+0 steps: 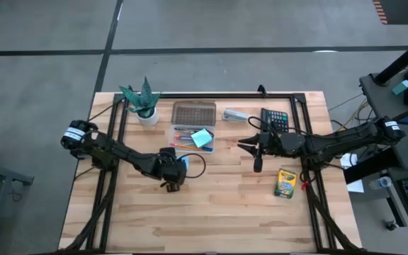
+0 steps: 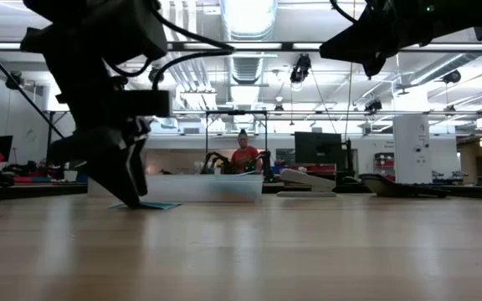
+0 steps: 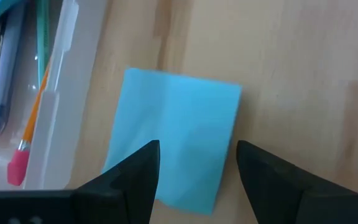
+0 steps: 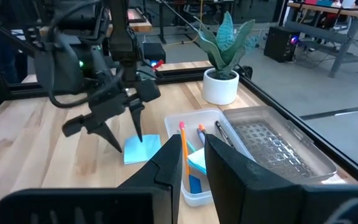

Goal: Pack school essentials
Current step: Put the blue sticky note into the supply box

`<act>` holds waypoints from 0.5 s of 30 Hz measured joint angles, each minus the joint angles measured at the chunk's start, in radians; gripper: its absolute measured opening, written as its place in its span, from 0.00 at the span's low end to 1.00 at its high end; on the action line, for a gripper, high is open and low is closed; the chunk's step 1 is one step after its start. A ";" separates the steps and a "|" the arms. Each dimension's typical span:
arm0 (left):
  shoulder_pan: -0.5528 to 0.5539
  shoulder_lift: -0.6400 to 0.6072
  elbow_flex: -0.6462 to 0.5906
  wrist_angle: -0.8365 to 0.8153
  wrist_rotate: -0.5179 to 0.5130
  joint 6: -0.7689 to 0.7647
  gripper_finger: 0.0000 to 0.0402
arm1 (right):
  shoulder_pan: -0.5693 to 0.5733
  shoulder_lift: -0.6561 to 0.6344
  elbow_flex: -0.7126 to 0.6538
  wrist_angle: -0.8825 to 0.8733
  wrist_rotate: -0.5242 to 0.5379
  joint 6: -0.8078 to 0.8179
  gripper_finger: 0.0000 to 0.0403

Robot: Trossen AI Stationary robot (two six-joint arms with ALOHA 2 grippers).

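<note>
A light-blue square notepad [image 3: 179, 124] lies flat on the table just beside the clear pencil case [image 1: 190, 136]. My left gripper [image 3: 197, 149] is open and points down over it [image 4: 129, 145], one finger above the pad and the other at its edge. The case holds pens and pencils [image 3: 36, 112] and a second blue pad [image 1: 202, 137]. The yellow-green crayon box [image 1: 285, 183] lies flat near the table's right side. My right gripper [image 4: 192, 162] hovers high over the table's middle right [image 1: 256, 152], open by a narrow gap and holding nothing. My left gripper comes at the notepad [image 4: 142, 149] from above with its fingers pointing down. The fingertips [image 2: 128, 199] reach about table level at the pad's edge. I cannot tell whether they touch the pad, which lies flat on the table.
The case's grey lid [image 1: 193, 113] lies open toward the far edge. A potted plant [image 1: 145, 103] stands at the far left, and a grey stapler [image 1: 235, 115] and a black calculator [image 1: 275, 119] lie at the far right. Bare wood stretches along the near half of the table.
</note>
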 joint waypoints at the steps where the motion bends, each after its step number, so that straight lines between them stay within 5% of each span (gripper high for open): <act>1: 0.001 0.000 -0.006 0.001 -0.001 0.001 0.49 | 0.000 0.002 0.000 0.002 0.000 -0.001 0.15; 15: 0.005 -0.001 -0.039 0.062 -0.033 0.002 0.48 | 0.000 0.009 0.000 0.001 0.000 -0.009 0.15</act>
